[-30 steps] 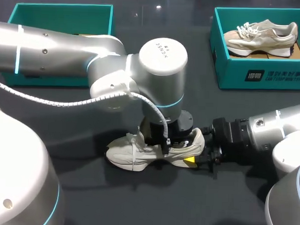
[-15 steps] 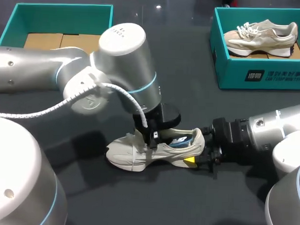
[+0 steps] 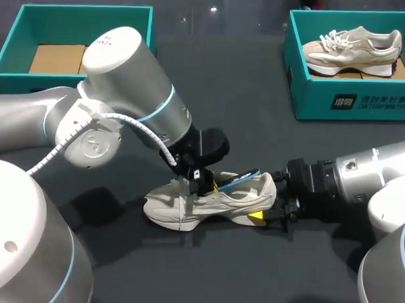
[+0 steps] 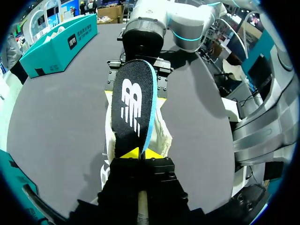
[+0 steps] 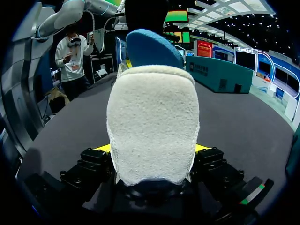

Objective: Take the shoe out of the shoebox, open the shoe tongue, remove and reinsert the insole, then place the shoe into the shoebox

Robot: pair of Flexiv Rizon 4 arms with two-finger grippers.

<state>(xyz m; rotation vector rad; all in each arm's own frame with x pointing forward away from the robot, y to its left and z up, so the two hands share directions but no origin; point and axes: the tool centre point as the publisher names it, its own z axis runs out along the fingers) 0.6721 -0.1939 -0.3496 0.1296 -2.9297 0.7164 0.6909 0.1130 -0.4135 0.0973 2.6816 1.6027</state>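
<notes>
Shoe upright on table between arms, well apart from empty shoebox; right gripper clamped on heel, probably anchoring it; left gripper pinching insole, tilted half out of collar; extraction step, looks like.

This looks like a robot lab or demonstration station. A silver left arm and right arm, ringed in cyan, stand over a dark grey table. A teal left shoebox and right shoebox sit at its far corners.
</notes>
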